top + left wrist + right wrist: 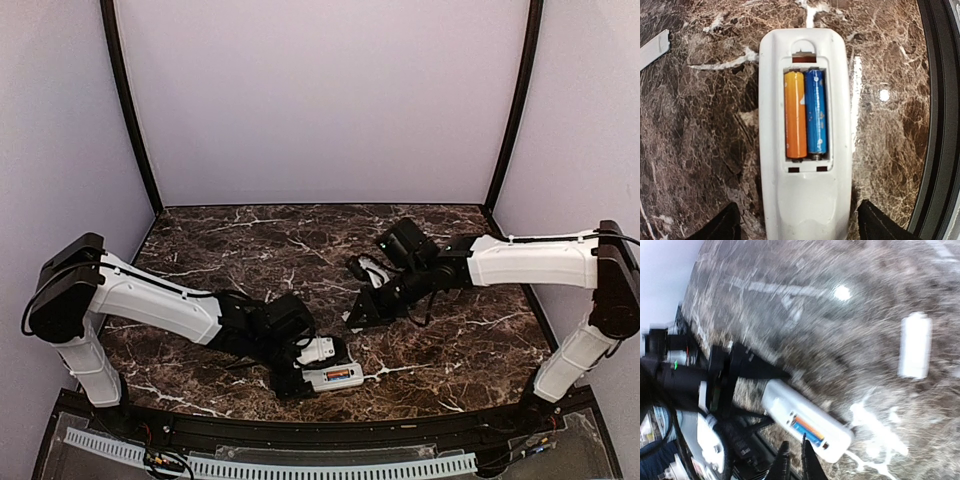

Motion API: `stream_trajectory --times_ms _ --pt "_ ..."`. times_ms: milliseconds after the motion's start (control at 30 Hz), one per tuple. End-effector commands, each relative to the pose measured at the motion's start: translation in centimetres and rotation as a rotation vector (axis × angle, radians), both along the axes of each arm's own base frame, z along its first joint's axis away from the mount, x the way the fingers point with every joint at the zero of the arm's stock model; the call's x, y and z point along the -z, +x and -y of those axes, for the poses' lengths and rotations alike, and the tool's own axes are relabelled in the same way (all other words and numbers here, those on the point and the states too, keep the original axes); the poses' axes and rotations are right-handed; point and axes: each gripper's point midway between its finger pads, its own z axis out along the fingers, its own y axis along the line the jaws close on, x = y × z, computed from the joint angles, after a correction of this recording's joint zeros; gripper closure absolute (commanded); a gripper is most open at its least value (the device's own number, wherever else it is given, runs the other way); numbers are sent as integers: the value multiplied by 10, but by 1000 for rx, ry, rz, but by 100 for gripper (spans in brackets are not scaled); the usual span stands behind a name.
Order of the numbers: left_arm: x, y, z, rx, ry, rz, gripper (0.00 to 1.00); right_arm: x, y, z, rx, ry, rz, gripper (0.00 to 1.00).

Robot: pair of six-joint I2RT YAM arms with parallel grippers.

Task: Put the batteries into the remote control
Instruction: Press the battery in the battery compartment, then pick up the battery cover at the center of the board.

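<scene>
pale lilac walls [320,100], dark marble table [250,240]

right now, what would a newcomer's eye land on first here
The white remote control lies back-up near the front edge of the dark marble table, its recess open, with the orange battery and blue battery side by side inside. The left claw stands open astride its end, and a loose white cover lies apart from it.

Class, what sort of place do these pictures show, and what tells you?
Likely a robot test booth: left arm and right arm bolted at a marble-patterned table, plain pale walls around.
</scene>
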Motion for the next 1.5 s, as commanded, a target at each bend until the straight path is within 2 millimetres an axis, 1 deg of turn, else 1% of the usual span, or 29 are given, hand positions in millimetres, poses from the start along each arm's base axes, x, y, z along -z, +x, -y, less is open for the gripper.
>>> stream_trajectory --times_ms 0,67,100,133,167,200,233,267,300,333,367,433,467,500,600,633,667,700,733,767,867,967,1033,1100,1300,1367,1400,1433,1467 --pt "-18 -2 10 29 -51 4 18 -7 45 27 123 -102 155 80" --pt "-27 -2 15 33 -76 6 16 -7 61 36 145 -174 225 67" --pt "-36 -1 18 33 -101 13 15 -7 68 40 152 -205 253 60" --pt "-43 0 21 32 -120 22 14 -7 77 41 159 -224 279 58" --pt "-60 3 25 27 -169 44 13 -7 85 42 162 -241 302 54" --pt "-69 7 25 15 -194 53 11 -4 93 44 165 -262 319 52" --pt "-88 11 27 -6 -248 66 10 -4 101 43 162 -276 338 52" --pt "-97 18 25 -34 -274 70 9 -3 109 40 155 -292 357 51" --pt "-114 21 24 -70 -320 62 8 -1 115 36 142 -301 365 52" --pt "-121 31 18 -110 -341 60 8 -1 120 30 125 -305 374 52" --pt "-136 35 14 -157 -376 49 7 3 125 26 108 -319 373 52" --pt "-150 57 -3 -286 -398 57 7 12 130 13 15 -334 387 54" --pt "-159 62 -10 -330 -415 70 7 14 131 5 -71 -320 407 56" --pt "-161 71 -19 -398 -422 54 7 12 132 -3 -161 -305 452 57" --pt "-173 83 -41 -511 -465 48 7 7 132 -16 -444 -269 609 55" --pt "-172 85 -46 -544 -468 42 7 4 127 -20 -550 -227 650 53" --pt "-178 88 -51 -568 -486 59 7 2 123 -22 -675 -190 715 52" --pt "-176 89 -56 -581 -482 66 7 1 119 -23 -759 -153 753 50" --pt "-179 91 -60 -596 -490 82 7 1 117 -22 -827 -118 787 50" --pt "-177 92 -62 -604 -485 86 7 2 116 -21 -886 -93 819 49" --pt "-176 92 -67 -613 -476 94 7 14 116 -14 -1023 -70 837 50" --pt "-172 91 -68 -608 -469 99 7 34 114 -9 -1124 -86 798 52" --pt "-170 91 -69 -599 -465 106 7 48 115 -4 -1159 -112 771 53" --pt "-169 93 -69 -592 -461 115 7 59 115 -2 -1179 -111 744 55" --pt "-161 94 -64 -564 -442 114 7 77 118 -2 -1179 -101 709 59" --pt "-157 96 -63 -560 -431 115 7 79 118 -3 -1173 -96 704 63" --pt "-156 96 -63 -559 -428 115 7 81 118 -2 -1174 -99 701 66" --pt "-153 96 -62 -556 -418 114 7 84 119 -1 -1173 -104 695 72" --pt "-153 97 -62 -554 -416 115 7 85 119 1 -1173 -109 689 75"
